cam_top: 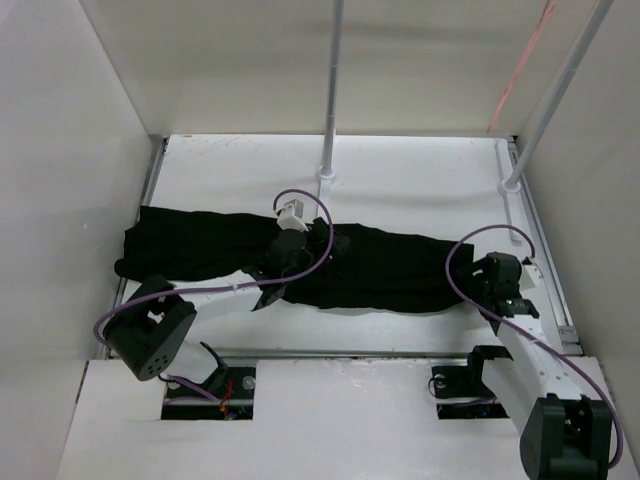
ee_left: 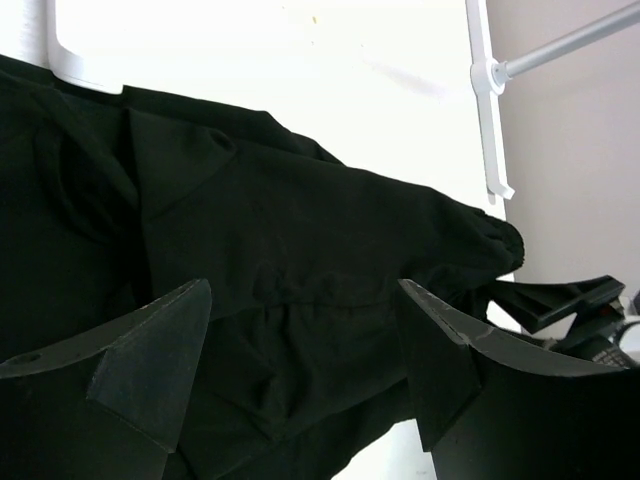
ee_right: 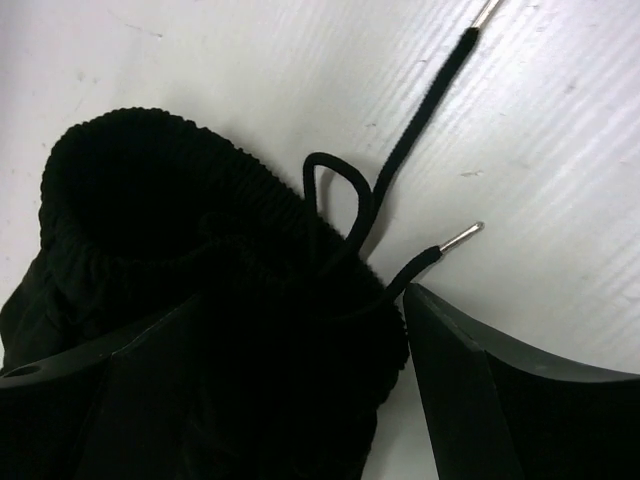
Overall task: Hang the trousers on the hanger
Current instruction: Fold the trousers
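One pair of black trousers (cam_top: 390, 270) lay flat across the white worktop (cam_top: 420, 190), stretched left to right. Left claw (ee_left: 305, 300) stood over the trousers' middle, jaws wide, gripping nothing. Right claw (ee_right: 300, 300) was at the right end, jaws wide, with the ribbed waistband between them. One drawstring (ee_right: 400, 165), two metal-tipped ends. Two white poles (cam_top: 332, 90) rose at the far side. Of the hanger (cam_top: 520, 65), only a thin pink-orange rod showed by the right pole.
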You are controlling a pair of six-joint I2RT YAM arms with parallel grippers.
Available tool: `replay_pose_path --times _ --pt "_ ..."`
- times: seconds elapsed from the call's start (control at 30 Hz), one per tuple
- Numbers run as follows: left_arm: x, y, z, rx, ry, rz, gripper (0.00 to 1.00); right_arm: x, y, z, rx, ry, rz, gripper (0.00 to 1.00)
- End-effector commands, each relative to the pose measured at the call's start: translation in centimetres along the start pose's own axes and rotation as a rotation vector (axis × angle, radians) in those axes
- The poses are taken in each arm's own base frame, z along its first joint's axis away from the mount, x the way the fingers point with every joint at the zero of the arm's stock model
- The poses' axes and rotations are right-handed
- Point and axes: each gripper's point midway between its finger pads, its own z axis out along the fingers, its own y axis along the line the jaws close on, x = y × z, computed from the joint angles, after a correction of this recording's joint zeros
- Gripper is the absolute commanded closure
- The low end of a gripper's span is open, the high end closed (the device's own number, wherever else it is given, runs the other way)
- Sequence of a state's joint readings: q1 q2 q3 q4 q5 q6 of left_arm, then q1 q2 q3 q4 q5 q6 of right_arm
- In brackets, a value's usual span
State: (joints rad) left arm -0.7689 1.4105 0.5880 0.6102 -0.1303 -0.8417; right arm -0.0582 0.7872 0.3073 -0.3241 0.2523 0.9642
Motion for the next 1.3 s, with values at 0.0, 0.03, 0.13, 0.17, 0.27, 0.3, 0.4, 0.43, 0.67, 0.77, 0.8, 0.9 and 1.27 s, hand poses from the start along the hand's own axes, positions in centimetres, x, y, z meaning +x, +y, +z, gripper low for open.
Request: replay_pose_path --times 0.0,0.03,0.13,0.17,0.27,0.3,0.4,0.43,0.67,0.77,0.8,0.9,1.27 --pt "-0.9 -1.9 -0.3 0.072 -0.028 0.005 0.28 -0.3 2.6 0.8 -0.108 -0.004 0.052 0.23" --pt "-0.8 -2.0 -0.2 0.075 -0.024 0.006 0.28 -0.1 2.6 1.1 -0.108 0.006 0.063 0.25" --pt "-0.7 -2.0 -0.2 0.073 -0.019 0.005 0.29 0.7 3.1 2.0 -0.111 0.046 0.095 0.39" --pt "-0.7 -2.0 -0.2 0.074 -0.02 0.005 0.29 0.7 3.0 2.3 -0.099 0.042 0.1 0.51" --pt "-1.1 -2.0 -0.6 0.072 -0.032 0.002 0.29 -0.2 2.9 2.4 -0.086 0.002 0.106 0.77" --pt "-1.3 -2.0 -0.7 0.075 -0.036 0.001 0.29 -0.8 3.1 2.1 -0.092 -0.025 0.112 0.81" --pt "-2.0 -2.2 -1.1 0.077 -0.047 -0.006 0.29 -3.8 3.8 0.2 -0.111 -0.125 0.129 0.87" --pt "-2.3 -2.5 -1.3 0.081 -0.052 -0.007 0.28 -5.1 4.0 -0.8 -0.112 -0.17 0.126 0.87" --pt "-3.3 -5.4 -1.9 0.121 -0.051 -0.007 0.28 -13.7 3.9 -9.0 -0.114 -0.498 0.091 0.88" --pt "-3.9 -6.4 -2.4 0.13 -0.058 -0.009 0.28 -15.8 4.0 -12.0 -0.138 -0.579 0.072 0.88" --pt "-4.2 -6.6 -2.6 0.13 -0.062 -0.009 0.28 -16.4 4.3 -13.0 -0.156 -0.601 0.069 0.87" --pt "-5.5 -6.4 -3.2 0.103 -0.075 -0.014 0.28 -17.5 5.8 -15.3 -0.218 -0.628 0.058 0.87" --pt "-18.8 8.0 -15.0 -0.323 -0.458 -0.159 0.27 -12.6 20.7 -22.4 -0.655 -0.384 -0.204 0.87"
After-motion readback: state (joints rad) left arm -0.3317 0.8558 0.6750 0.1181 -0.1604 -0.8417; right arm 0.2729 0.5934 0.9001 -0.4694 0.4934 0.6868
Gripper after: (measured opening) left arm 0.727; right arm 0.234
